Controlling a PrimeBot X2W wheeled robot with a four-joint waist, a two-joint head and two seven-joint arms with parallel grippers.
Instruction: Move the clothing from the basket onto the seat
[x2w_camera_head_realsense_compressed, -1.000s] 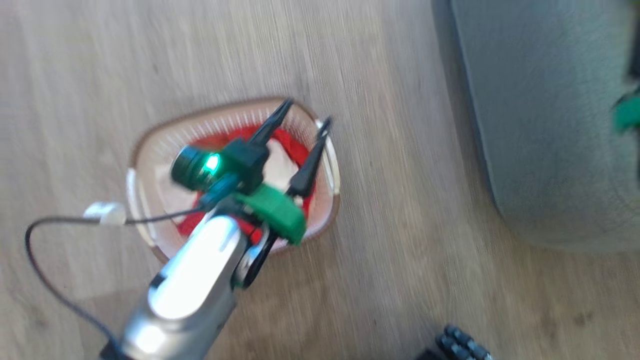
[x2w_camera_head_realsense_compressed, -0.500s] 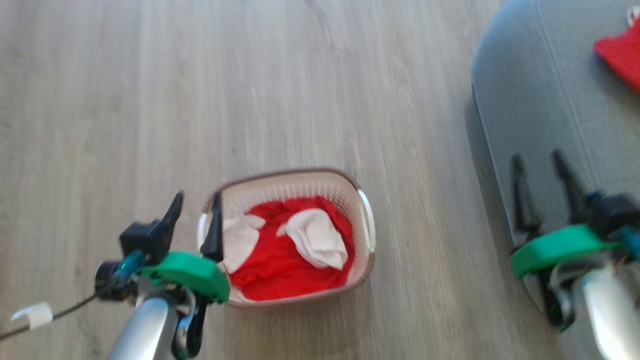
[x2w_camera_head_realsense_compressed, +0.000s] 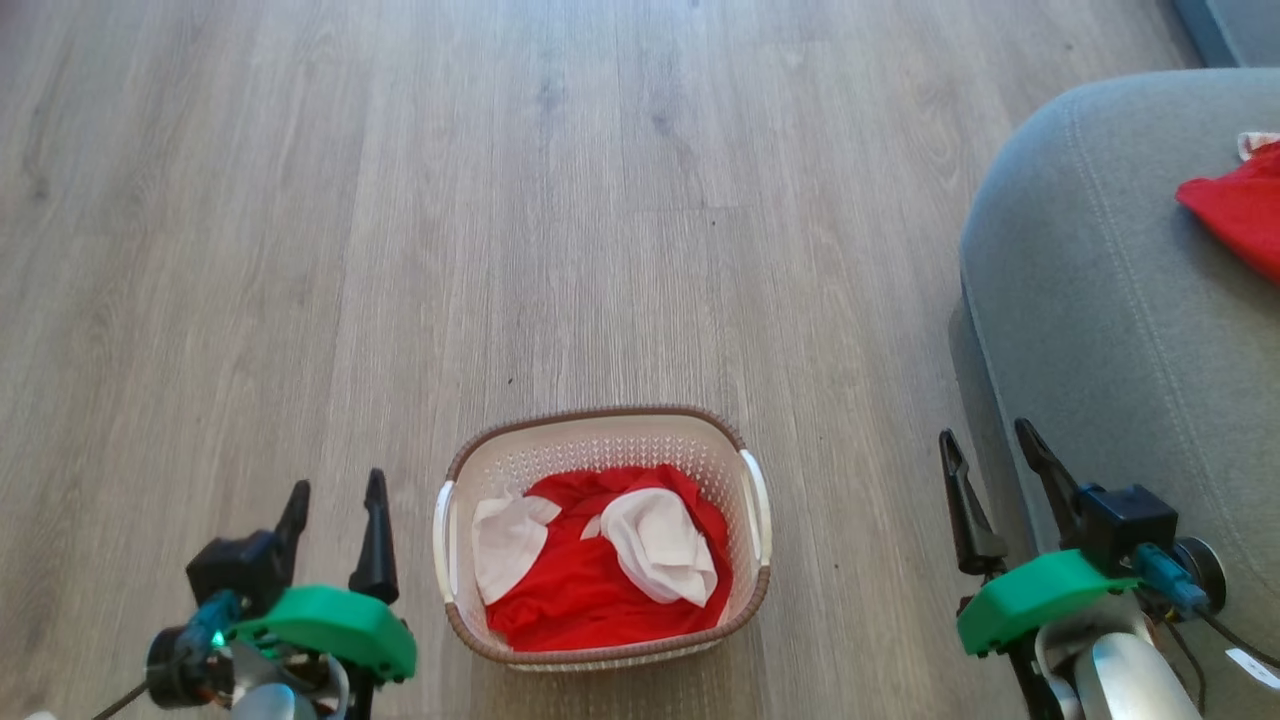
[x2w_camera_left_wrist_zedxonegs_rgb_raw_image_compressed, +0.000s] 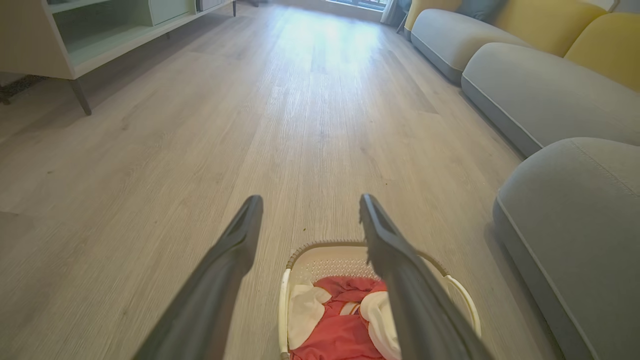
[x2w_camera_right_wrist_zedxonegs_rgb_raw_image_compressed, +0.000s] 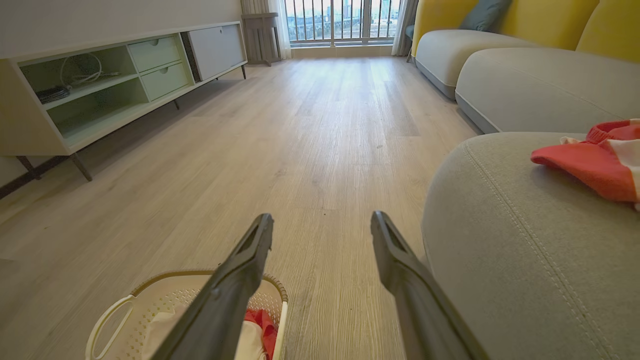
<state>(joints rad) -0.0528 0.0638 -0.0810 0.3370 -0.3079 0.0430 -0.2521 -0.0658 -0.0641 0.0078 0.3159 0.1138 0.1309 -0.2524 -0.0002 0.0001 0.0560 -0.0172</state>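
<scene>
— How far along?
— The left gripper (x2w_camera_head_realsense_compressed: 337, 485) gapes wide, empty, beside the basket (x2w_camera_head_realsense_compressed: 600, 412); clothing (x2w_camera_head_realsense_compressed: 570, 590) lies inside. The right gripper (x2w_camera_head_realsense_compressed: 984, 432), wide and empty, is by the seat (x2w_camera_head_realsense_compressed: 1100, 300), where one garment (x2w_camera_head_realsense_compressed: 1235, 205) lies.
— So most remains.

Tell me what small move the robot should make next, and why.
Probably swing the left gripper rightward and down over the basket: red and white clothing lies in it, and that gripper is open just beside its left rim. The right gripper, also open, hangs by the grey seat, where one red garment already lies.
</scene>
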